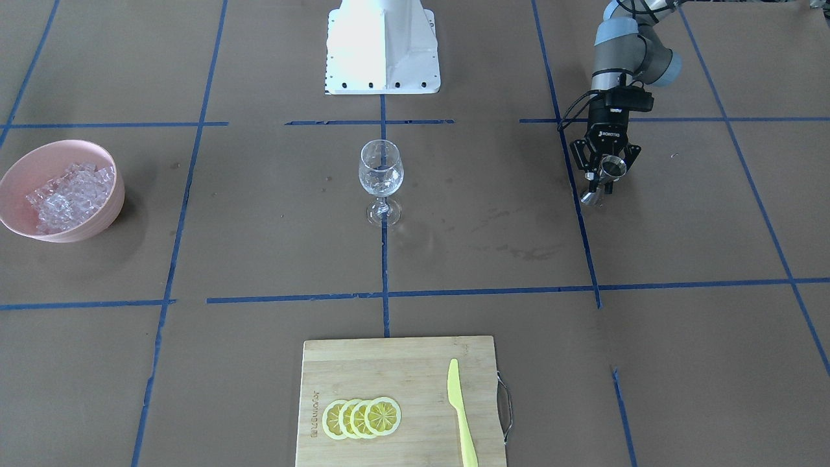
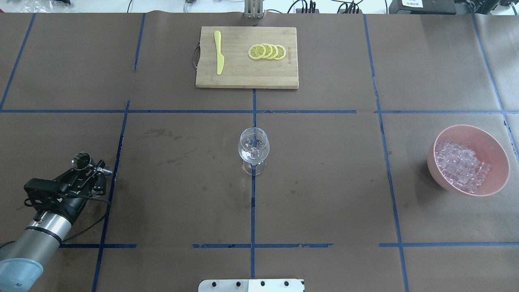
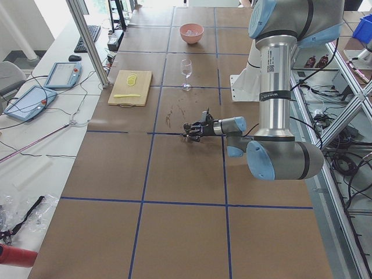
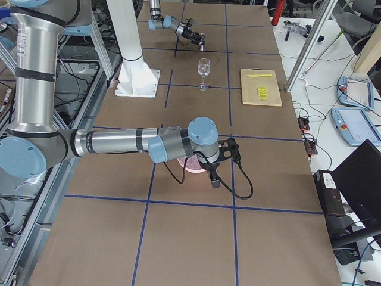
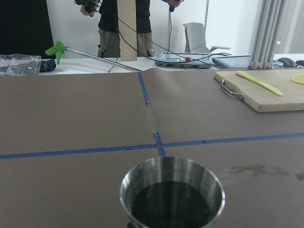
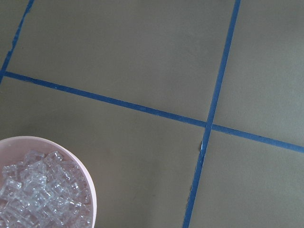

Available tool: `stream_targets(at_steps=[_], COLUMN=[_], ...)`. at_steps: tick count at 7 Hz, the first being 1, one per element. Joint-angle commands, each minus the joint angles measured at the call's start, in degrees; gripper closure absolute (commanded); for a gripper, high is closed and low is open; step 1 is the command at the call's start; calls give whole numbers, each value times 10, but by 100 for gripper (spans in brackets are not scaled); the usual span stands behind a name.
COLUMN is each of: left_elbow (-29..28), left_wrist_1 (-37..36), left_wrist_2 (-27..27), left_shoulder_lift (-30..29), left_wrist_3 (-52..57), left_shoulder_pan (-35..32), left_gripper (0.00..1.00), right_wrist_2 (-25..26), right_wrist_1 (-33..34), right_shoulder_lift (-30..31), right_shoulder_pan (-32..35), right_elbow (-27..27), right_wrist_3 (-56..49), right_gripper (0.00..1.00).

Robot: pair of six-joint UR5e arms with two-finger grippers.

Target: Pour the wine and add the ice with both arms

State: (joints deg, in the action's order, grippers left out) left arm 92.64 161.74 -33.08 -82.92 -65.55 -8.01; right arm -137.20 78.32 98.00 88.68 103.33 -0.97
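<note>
My left gripper (image 1: 603, 174) is shut on a small steel measuring cup (image 1: 611, 167) and holds it just above the table, far to the left of the glass in the overhead view (image 2: 87, 164). In the left wrist view the cup (image 5: 172, 194) is upright and its inside is dark; I cannot tell whether it holds liquid. The wine glass (image 1: 381, 170) stands upright at the table's middle with a little clear wine (image 2: 253, 149) in its bowl. The ice (image 1: 68, 194) heaps in a pink bowl (image 1: 111, 206). My right gripper (image 4: 213, 174) hangs above that bowl; I cannot tell if it is open.
A bamboo cutting board (image 1: 402, 363) with lemon slices (image 1: 363, 417) and a yellow knife (image 1: 462, 415) lies on the far side of the table from the robot. The white robot base (image 1: 382, 45) stands behind the glass. Damp stains (image 2: 170, 142) mark the brown table cover.
</note>
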Motion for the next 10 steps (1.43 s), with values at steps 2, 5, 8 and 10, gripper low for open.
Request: stream_targets(at_steps=[2,5,8,10], left_elbow=[8,6,35,38], left_wrist_1=[2,102,173,184], left_wrist_2=[1,28,-9,-60], left_shoulder_lift=[2,6,-17,-55], left_wrist_3=[1,10,176,178], left_shoulder_pan=[-2,-3,-2,-23], left_gripper=[100,100,100,100], right_wrist_2=[0,0,0,0], right_wrist_1=[0,0,0,0], right_shoulder_lift=[0,0,0,0], right_shoulder_pan=[0,0,0,0], right_elbow=[1,1,1,1], right_wrist_3=[0,0,0,0], right_gripper=[0,0,0,0])
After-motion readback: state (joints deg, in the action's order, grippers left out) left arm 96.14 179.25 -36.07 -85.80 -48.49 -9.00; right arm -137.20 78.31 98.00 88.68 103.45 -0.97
